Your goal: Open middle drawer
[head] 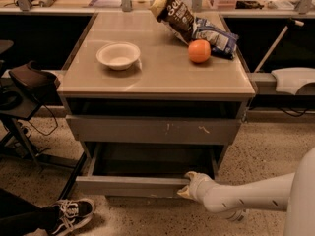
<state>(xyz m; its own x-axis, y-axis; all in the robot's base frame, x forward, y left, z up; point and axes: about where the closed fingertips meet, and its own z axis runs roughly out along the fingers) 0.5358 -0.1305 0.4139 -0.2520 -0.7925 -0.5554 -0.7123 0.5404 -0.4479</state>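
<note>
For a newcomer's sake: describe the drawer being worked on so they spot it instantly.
Find the cabinet topped by a bowl and orange. Under its scratched grey front is the middle drawer, plain-fronted and pulled out. The tool is at its right end.

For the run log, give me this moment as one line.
middle drawer: pulled out, tray showing | hand: at its front's right end | cabinet top: bowl, orange

arm (246, 198): extended leftward from right, level | gripper (187, 186): low, centre
</note>
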